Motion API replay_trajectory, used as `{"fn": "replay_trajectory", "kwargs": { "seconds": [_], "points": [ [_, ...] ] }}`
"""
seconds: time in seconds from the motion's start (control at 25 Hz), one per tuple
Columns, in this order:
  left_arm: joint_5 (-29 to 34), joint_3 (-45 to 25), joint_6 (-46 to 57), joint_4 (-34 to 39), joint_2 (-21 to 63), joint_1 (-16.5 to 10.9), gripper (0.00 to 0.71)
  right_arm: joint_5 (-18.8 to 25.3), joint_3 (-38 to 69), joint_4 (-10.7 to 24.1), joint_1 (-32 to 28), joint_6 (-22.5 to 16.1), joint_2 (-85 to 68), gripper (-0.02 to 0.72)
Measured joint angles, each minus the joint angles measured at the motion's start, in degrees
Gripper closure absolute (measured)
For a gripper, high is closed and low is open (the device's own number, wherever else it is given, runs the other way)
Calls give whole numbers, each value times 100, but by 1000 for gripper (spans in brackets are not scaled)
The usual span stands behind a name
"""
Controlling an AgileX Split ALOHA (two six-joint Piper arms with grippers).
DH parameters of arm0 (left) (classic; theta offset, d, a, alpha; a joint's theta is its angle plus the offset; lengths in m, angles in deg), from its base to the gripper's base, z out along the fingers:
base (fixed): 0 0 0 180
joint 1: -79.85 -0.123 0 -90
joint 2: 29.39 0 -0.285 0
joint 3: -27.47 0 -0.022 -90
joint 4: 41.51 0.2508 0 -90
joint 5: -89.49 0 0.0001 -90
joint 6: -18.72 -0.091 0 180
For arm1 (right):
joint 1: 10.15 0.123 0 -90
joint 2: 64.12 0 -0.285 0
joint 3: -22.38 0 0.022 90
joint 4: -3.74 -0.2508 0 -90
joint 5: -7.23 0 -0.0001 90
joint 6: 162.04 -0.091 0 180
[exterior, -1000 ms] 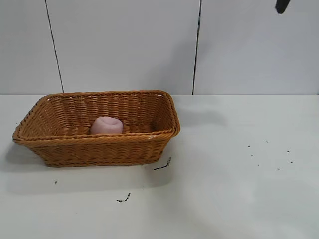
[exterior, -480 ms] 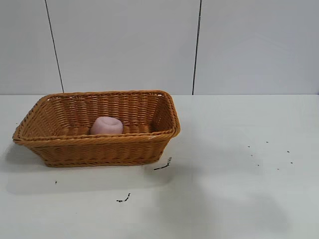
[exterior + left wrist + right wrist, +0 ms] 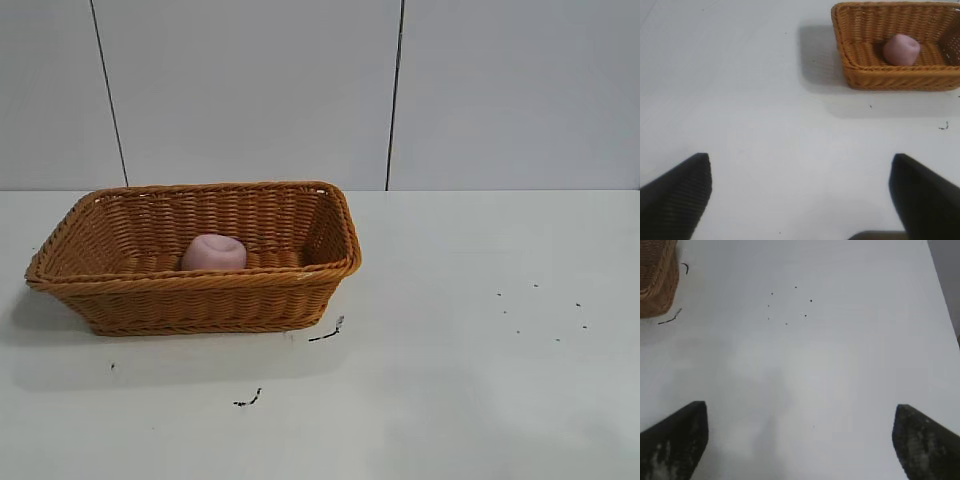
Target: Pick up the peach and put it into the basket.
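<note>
- One second ago a dark bit of the right arm showed at the top right corner of the outside view; it is gone from that view now, and the peach and basket have not moved.
- From left to right, the left pincer (image 3: 800, 197) comes first. It hangs above the bare white table (image 3: 740, 100), and its two dark fingers (image 3: 677, 192) are wide apart with nothing between them.
- From this pincer, the basket (image 3: 900, 80) sits well away, farther out on the table.
- The peach (image 3: 213, 252) lies inside the basket (image 3: 200, 300), on its floor, near the middle and close to the front wall.
- The peach (image 3: 901, 49) is a small, round, dusty-pink lump with a dull skin and a dimple on top.
- The basket is woven wicker, orange-brown, long and boxy, with sides that lean outward and a braided rim.
- A few small dark specks (image 3: 540, 310) lie on the table to the right of the basket, and short dark squiggles in front of it.
- The right pincer (image 3: 800, 440) hangs over the right part of the table (image 3: 840, 365), fingers (image 3: 675, 437) wide apart and empty.
- Only a corner of the basket (image 3: 657, 275) shows from there, well away from that pincer.
</note>
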Motion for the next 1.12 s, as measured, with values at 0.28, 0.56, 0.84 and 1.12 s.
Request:
{"fn": "replay_trajectory", "kwargs": {
  "seconds": [0.28, 0.56, 0.84, 1.12],
  "points": [
    [0, 0, 0, 0, 0, 0, 17, -23, 0, -9, 0, 0, -214, 8],
    [0, 0, 0, 0, 0, 0, 17, -23, 0, -9, 0, 0, -1218, 8],
    [0, 0, 0, 0, 0, 0, 17, -17, 0, -9, 12, 0, -1351, 8],
    [0, 0, 0, 0, 0, 0, 17, -17, 0, -9, 12, 0, -1351, 8]
  ]
}}
